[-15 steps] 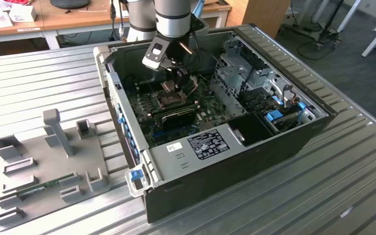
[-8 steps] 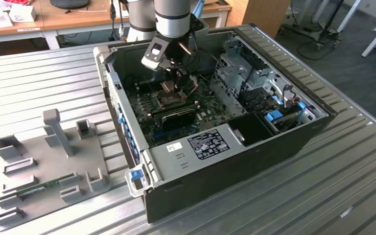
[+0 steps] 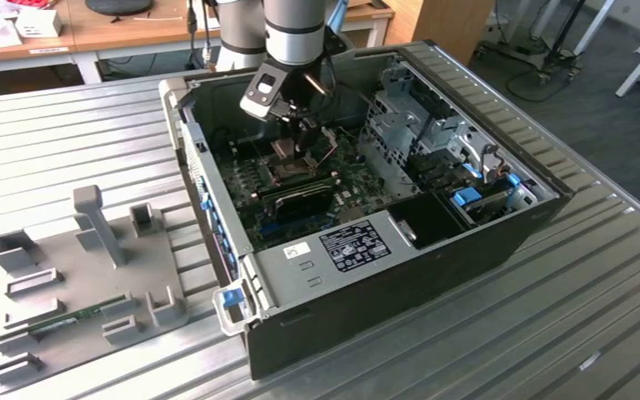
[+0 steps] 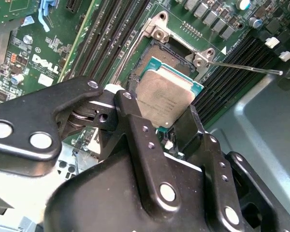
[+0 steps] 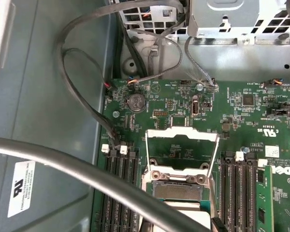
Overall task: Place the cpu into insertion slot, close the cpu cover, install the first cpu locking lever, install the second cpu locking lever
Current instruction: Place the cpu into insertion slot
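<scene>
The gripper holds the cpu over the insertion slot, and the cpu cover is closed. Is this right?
Not quite: the cpu cover is open, swung up off the insertion slot, as the first wrist view shows. The gripper does hold the cpu over it.

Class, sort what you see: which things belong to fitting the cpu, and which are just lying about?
Job: gripper holding cpu; insertion slot; raised cpu cover; locking lever.
Lying about: memory slots; cables; coin battery; grey fixture.
</scene>
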{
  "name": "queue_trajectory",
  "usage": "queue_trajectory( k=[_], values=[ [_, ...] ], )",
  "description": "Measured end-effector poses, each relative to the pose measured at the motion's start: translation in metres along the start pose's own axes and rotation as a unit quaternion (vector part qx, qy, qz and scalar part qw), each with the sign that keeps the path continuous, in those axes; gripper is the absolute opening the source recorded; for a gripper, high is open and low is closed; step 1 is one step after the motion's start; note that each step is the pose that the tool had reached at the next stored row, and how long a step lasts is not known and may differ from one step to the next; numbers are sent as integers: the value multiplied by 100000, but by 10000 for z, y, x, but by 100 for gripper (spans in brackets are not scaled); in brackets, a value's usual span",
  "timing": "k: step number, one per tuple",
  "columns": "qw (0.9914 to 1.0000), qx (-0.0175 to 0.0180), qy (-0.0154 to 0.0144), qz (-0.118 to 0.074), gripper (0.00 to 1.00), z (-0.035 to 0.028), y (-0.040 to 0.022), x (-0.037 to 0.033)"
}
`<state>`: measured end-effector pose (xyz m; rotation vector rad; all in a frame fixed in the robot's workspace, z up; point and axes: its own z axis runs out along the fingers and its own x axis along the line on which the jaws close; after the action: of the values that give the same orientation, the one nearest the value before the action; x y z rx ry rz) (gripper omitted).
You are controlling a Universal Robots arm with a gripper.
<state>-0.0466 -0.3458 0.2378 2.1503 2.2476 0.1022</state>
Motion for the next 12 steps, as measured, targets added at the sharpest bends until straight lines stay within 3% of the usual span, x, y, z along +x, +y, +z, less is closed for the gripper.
queue_trajectory(
  k=[4, 12],
  values=[
    [100000, -5, 140, 6, 54, 34, -1, -1],
    [99999, -17, 148, 473, 54, 92, 8, 2]
  ],
)
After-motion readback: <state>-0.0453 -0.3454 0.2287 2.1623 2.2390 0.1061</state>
